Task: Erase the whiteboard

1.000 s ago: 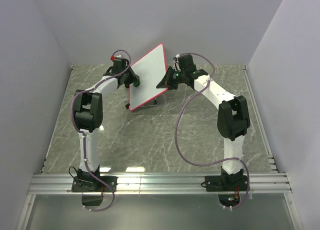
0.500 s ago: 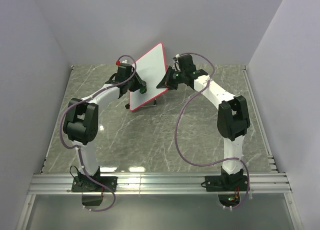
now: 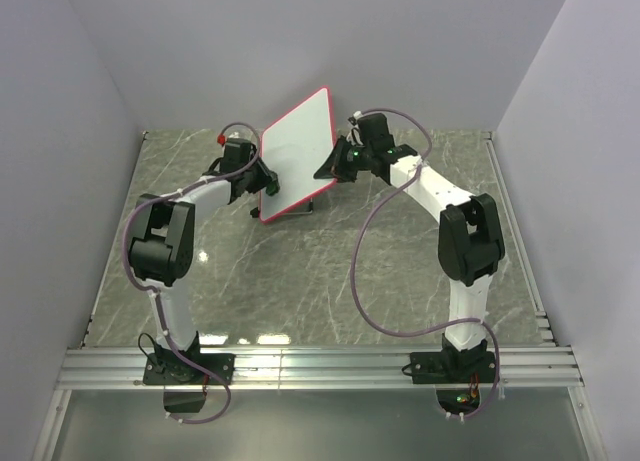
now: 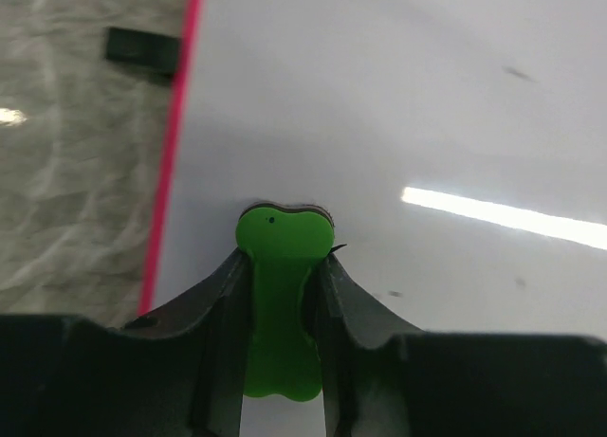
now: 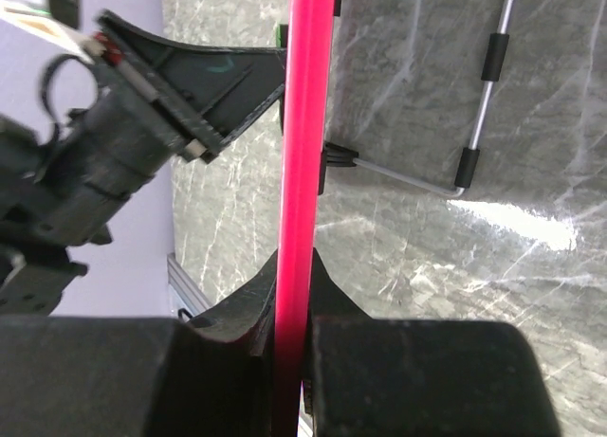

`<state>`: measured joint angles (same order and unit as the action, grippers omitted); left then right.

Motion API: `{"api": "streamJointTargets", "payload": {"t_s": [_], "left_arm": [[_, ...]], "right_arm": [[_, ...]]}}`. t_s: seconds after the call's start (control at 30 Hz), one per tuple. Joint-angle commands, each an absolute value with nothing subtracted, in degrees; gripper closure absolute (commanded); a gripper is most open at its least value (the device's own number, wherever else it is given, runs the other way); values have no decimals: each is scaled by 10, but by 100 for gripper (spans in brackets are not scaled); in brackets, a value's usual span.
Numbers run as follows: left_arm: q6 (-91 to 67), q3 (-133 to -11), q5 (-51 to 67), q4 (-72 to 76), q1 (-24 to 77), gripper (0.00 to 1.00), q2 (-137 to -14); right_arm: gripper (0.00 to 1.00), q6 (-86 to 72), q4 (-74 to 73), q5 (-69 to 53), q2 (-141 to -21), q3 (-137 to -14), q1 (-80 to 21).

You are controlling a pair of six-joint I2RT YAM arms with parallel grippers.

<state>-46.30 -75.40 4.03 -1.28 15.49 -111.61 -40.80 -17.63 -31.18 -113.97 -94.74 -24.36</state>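
The whiteboard is a flat rectangle with a glossy white face and a smooth, rounded red-pink frame. It stands raised and tilted at the far middle of the grey, marble-veined bench, between the two arms. From above, its long lower edge runs diagonally from near-left to far-right, and the white face turns towards the left arm and the camera. A small black foot sits on the stone just outside the frame. Behind the board, a thin silver wire stand with black sleeves lies close to the bench. The left end effector is clamped on a bright green, bone-shaped eraser with a thin dark pad at its front. The dark, matte fingers pinch the eraser's narrow waist, and its rounded head lies against the white face near the lower left frame. The face reflects a bright strip of light and carries only a few tiny dark specks. The right end effector is closed on the board's frame. In the right wrist view the frame appears edge-on as a straight pink band rising from between the black fingers.
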Motion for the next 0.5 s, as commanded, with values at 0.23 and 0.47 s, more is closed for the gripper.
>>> {"api": "streamJointTargets", "payload": {"t_s": [0.23, 0.47], "left_arm": [[-459, -778, 81, -127, 187, 100, -1186], [-476, -838, 87, -146, 221, 100, -1178]], "right_arm": [[100, -360, -98, -380, -1080, -909, -292], [100, -364, -84, -381, -1078, -896, -291]]}}
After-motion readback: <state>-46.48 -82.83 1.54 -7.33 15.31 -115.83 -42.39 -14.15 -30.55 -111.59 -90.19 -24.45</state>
